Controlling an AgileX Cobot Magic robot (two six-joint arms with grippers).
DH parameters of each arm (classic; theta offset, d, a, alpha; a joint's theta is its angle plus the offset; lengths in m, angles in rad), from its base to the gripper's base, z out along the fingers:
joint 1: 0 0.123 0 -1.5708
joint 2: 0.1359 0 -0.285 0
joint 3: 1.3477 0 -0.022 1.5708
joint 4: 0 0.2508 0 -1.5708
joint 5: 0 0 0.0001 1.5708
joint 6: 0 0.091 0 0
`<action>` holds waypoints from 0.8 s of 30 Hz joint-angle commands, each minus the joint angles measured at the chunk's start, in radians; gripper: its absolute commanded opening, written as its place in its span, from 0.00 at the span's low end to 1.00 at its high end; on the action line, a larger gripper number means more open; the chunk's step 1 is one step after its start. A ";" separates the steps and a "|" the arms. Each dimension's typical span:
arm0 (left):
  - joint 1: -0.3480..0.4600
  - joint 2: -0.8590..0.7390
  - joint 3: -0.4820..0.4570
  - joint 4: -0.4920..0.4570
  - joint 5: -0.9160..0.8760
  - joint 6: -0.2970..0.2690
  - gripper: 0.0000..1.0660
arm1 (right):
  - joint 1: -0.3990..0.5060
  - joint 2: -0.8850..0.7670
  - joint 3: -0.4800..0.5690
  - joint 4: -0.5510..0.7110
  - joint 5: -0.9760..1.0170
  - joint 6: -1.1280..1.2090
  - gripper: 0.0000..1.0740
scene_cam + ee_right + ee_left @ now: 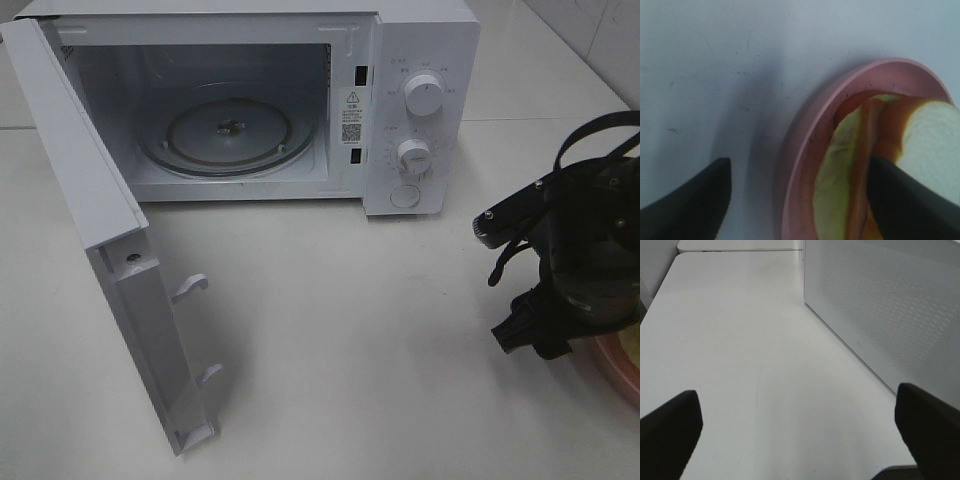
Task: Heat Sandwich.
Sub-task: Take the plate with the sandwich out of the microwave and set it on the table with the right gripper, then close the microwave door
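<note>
1. Exterior high view gives you the microwave (300,100) at the far side of the white table (350,330), its door (110,260) swung fully open toward the near left.
2. Inside, you see the glass turntable (228,135) bare, and two knobs (424,97) stacked on the control panel at the right of the cavity.
3. Your right arm (575,260) sits at the right edge of that view, well apart from the microwave, and it hides most of the pink plate (622,370) beneath it; only a sliver of rim shows near the right edge.
4. Right wrist view shows you the right gripper (800,195) with its jaws spread wide: one fingertip (695,195) is over bare table outside the plate, the other is down inside the plate against the sandwich (860,170).
5. You can see the sandwich lying on the plate (805,150), with pale green filling, a reddish-brown layer and white bread showing. The jaws straddle the plate rim and part of the sandwich; nothing is clamped between them.
6. Left wrist view shows you the left gripper (800,435) fully open and empty, low over bare table, with the outer face of the open door (890,305) just beside it.
</note>
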 commanded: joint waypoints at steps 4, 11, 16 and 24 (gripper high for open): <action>-0.006 -0.021 0.001 0.002 -0.008 -0.004 0.94 | -0.004 -0.138 -0.002 0.051 0.001 -0.116 0.76; -0.006 -0.021 0.001 0.002 -0.008 -0.004 0.94 | -0.004 -0.353 -0.002 0.192 -0.002 -0.303 0.73; -0.006 -0.021 0.001 0.002 -0.008 -0.004 0.94 | -0.004 -0.482 -0.002 0.332 0.012 -0.500 0.73; -0.006 -0.021 0.001 0.002 -0.008 -0.004 0.94 | -0.004 -0.659 -0.002 0.561 0.017 -0.749 0.73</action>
